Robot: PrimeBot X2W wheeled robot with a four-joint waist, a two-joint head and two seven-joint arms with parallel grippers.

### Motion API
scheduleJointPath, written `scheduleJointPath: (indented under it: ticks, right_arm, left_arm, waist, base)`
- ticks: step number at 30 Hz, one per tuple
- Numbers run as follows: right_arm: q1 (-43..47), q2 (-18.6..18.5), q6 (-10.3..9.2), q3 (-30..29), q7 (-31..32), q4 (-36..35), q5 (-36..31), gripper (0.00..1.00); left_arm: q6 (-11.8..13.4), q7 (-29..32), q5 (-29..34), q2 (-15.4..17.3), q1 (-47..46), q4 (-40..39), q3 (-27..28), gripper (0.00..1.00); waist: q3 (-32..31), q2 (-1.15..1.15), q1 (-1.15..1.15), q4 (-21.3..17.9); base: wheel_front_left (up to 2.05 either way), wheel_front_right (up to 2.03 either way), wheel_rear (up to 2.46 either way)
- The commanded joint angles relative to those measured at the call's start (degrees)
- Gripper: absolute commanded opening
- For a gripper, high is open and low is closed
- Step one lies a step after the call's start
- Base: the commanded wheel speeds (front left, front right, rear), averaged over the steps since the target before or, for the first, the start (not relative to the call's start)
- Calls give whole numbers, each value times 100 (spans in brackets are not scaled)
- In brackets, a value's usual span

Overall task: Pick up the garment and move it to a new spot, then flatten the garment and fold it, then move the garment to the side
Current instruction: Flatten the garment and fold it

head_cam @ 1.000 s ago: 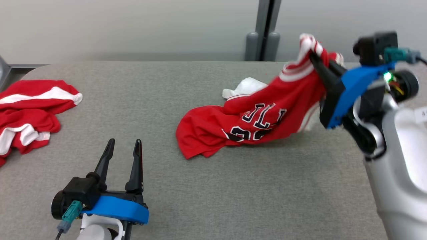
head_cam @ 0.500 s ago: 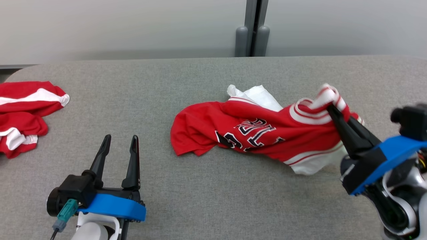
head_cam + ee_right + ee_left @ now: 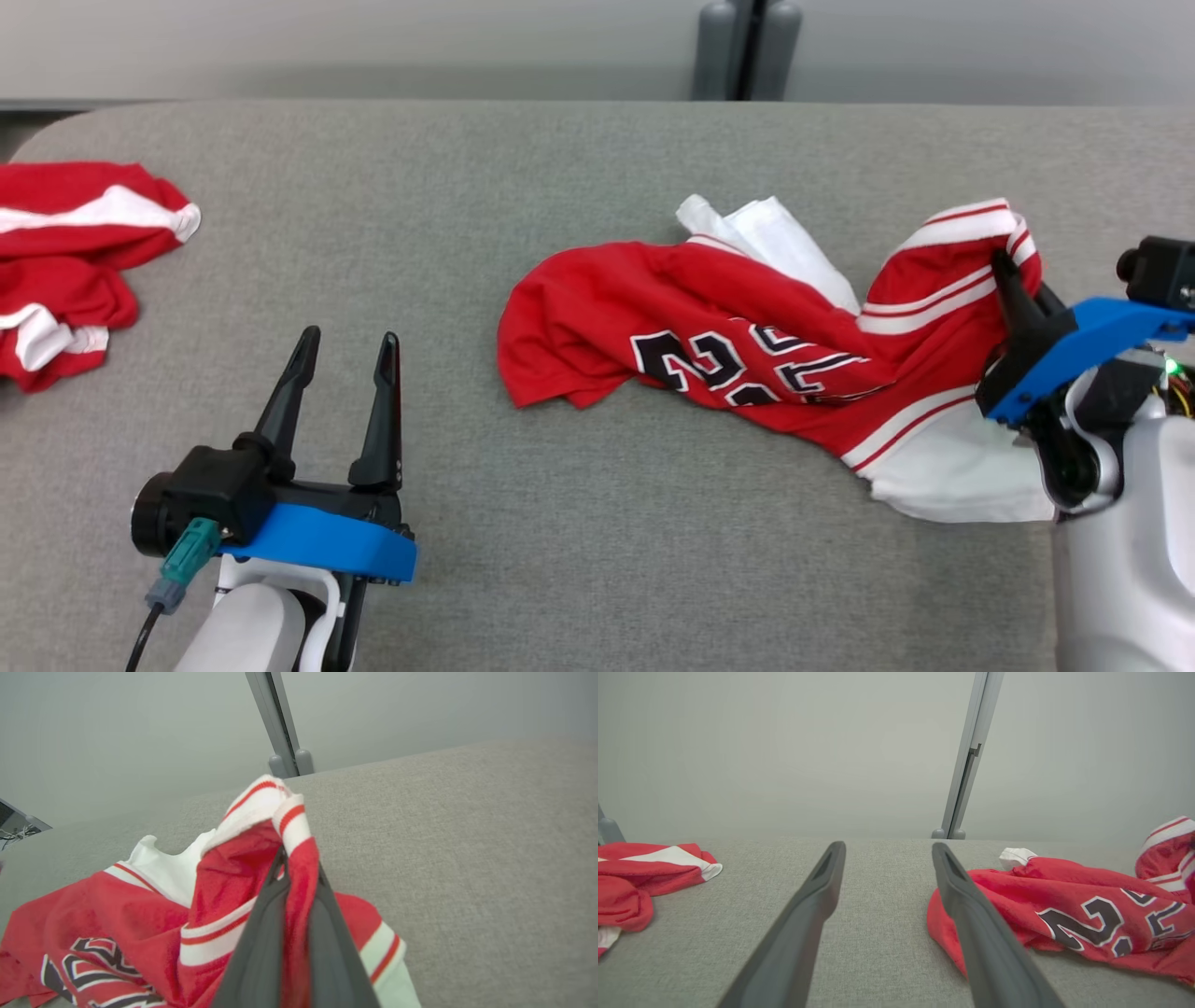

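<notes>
Our right gripper (image 3: 1006, 271) is clamped tight on a striped edge of the jersey (image 3: 709, 308), holding that fold lifted off the table (image 3: 523, 177) at its right side. From there the jersey trails left toward the middle, lying on the cloth with its number up, white showing at the back and beside the gripper. Our left gripper (image 3: 347, 338) hovers near the front left, fingers spread wide, holding nothing. Another red garment (image 3: 65, 252) lies crumpled far left, well apart.

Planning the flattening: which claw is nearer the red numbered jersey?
Right. The right claw pinches the red numbered jersey; the left claw stands open, apart, to its left.
</notes>
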Motion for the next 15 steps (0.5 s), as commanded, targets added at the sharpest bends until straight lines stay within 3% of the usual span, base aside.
scheduleJointPath:
  ticks: [1, 4, 5, 6, 11, 15]
  right_arm:
    - [-172, -8, 5, -72, -128, 200, -110, 0]
    - [-556, -19, 5, -215, -582, 882, -370, 0]
    - [-655, -31, 5, -236, -729, 1080, -431, 11]
    - [-731, -74, 5, -208, -861, 1277, -518, 100]
    - [-862, -284, 4, -106, -1592, 1884, -920, 100]
    - [-560, -339, 4, 66, -2059, 1978, -1192, 100]
  left_arm:
    - [-8, 16, 43, 18, -87, -7, -20, 100]
    - [-33, 27, 32, 27, -132, 16, -43, 100]
    - [-39, 22, 36, 26, -137, 28, -58, 100]
    - [-46, 19, 38, 24, -139, 41, -69, 100]
    - [-23, -7, 15, -10, -79, 132, -112, 100]
    - [25, -36, -21, -6, 89, 209, -70, 100]
  waist:
    - [114, 0, 0, 115]
    - [195, 0, 0, 221]
    - [205, 0, 0, 246]
    - [207, 0, 0, 269]
    - [60, 0, 0, 302]
    - [-236, 0, 0, 198]
  base:
    - [0, 0, 0]
    - [0, 0, 0]
    - [0, 0, 0]
    - [0, 0, 0]
    - [0, 0, 0]
    - [0, 0, 0]
